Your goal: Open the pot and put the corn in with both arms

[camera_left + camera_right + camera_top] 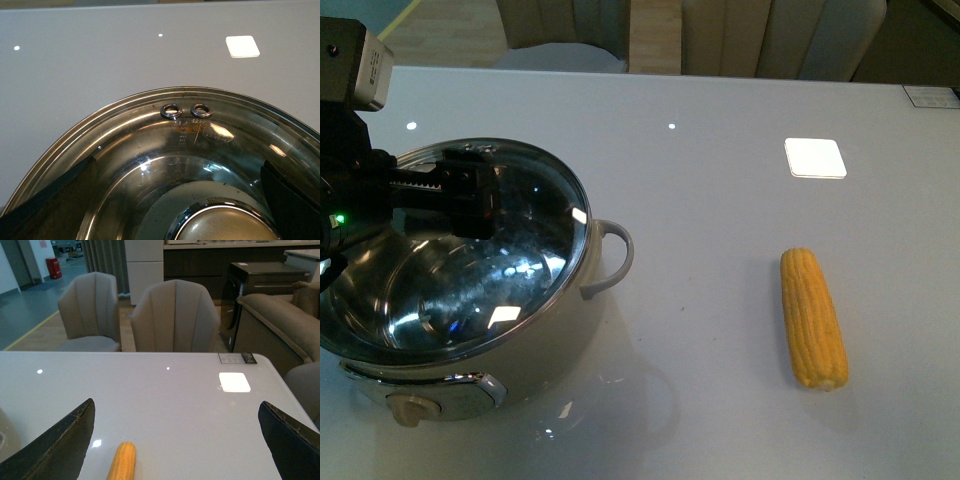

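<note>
Fingers [50, 200] of left gripper [177, 165]: apart, one on each side of lid knob [220, 225], not yet closed on it. Fingers [55, 445] of right gripper [175, 407]: apart, empty, aimed level over table.

Location of pot [560, 340]: near left corner of table [720, 200], glass lid [520, 260] on top. Location of corn: near front edge, right of centre, well apart from pot, lying front to back.

Handling, as judged:
- Treat glass lid as stiff, fairly heavy, breakable, slick on glass and steel rim. Grip at lid knob only; lift straight up.
- Treat corn as light, firm, round, liable to roll. Grip across middle, square to long axis, with moderate force to spare kernels.
</note>
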